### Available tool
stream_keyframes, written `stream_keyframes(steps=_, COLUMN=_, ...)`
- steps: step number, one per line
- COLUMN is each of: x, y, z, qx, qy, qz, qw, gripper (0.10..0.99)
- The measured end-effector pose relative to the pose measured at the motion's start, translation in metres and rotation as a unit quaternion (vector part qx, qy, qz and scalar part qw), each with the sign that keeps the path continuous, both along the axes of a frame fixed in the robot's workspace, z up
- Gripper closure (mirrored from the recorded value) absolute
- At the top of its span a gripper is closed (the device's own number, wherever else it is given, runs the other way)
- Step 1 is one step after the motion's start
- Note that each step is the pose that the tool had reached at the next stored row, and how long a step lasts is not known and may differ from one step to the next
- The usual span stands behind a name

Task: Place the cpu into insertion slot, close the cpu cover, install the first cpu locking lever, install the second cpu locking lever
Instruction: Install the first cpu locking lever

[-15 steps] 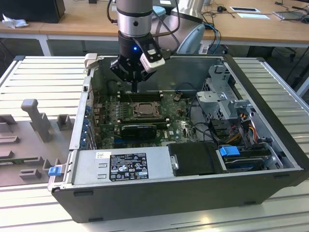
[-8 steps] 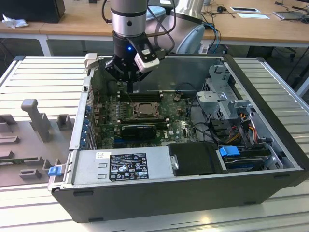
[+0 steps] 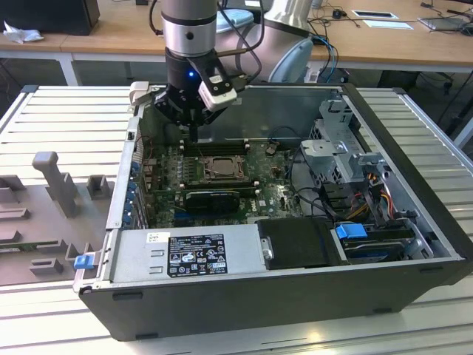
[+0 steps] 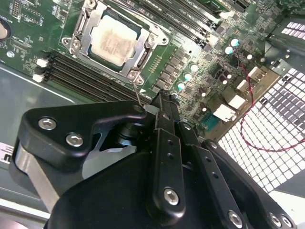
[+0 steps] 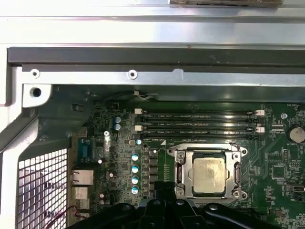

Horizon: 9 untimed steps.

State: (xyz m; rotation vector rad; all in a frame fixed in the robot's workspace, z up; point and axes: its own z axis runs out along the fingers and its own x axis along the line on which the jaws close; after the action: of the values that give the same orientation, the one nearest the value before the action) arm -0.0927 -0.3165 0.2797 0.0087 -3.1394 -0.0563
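cpu [image 5: 208,175] host, the case [image 3: 295,303]: open tower on its side on a slatted bench [image 3: 74,111], with the arm [image 3: 188,29] reaching in from above.
board [image 5: 119,143]: green, flat on the case floor. Memory slots [image 5: 200,121] run just beside the slot [image 5: 240,152], and a row of capacitors [image 5: 135,168] stands near its other side.
gripper [image 4: 162,102]: hangs over the slot's edge, fingers drawn together, nothing clamped that I can make out.
cover [image 5: 184,172]: lies flat over the slot, its window framing the chip.
cpu: seated in the slot under the cover, square to the frame, its pale top showing through the window.
lever [image 4: 137,93]: thin wire rod, tilted up from a slot corner toward the gripper tip. Whether they touch, I cannot tell.
step in hand: judged to be the first lever, since chip and cover look settled.
doing it well: probably means pressing the rod near its free end, slowly down and sideways. The tip should stay off the memory slots and capacitors. A thin rod may slip off a narrow tip, so contact should stay square and the cover flat.
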Motion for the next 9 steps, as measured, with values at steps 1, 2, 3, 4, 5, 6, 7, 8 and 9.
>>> stream_keyframes(steps=1, x=-0.0010, y=0.0000, z=0.0000, qx=0.0000, qy=0.0000, qz=0.000, qw=1.0000, gripper=0.980)
stream_keyframes(steps=2, x=-0.0018, y=0.0000, z=0.0000, qx=0.0000, qy=0.0000, qz=0.000, qw=1.0000, gripper=0.980)
stream_keyframes(steps=3, x=-0.0025, y=0.0000, z=0.0000, qx=0.0000, qy=0.0000, qz=0.000, qw=1.0000, gripper=0.980)
stream_keyframes(steps=4, x=-0.0030, y=0.0000, z=0.0000, qx=0.0000, qy=0.0000, qz=0.000, qw=1.0000, gripper=0.980)
stream_keyframes(steps=5, x=-0.0038, y=0.0000, z=0.0000, qx=0.0000, qy=0.0000, qz=0.000, qw=1.0000, gripper=0.980)
stream_keyframes(steps=6, x=-0.0044, y=0.0000, z=0.0000, qx=0.0000, qy=0.0000, qz=0.000, qw=1.0000, gripper=0.980)
stream_keyframes(steps=7, x=-0.0052, y=0.0000, z=0.0000, qx=0.0000, qy=0.0000, qz=0.000, qw=1.0000, gripper=0.980)
stream_keyframes(steps=8, x=-0.0056, y=0.0000, z=0.0000, qx=0.0000, qy=0.0000, qz=0.000, qw=1.0000, gripper=0.980)
stream_keyframes(steps=9, x=-0.0060, y=0.0000, z=0.0000, qx=0.0000, qy=0.0000, qz=0.000, qw=1.0000, gripper=0.980)
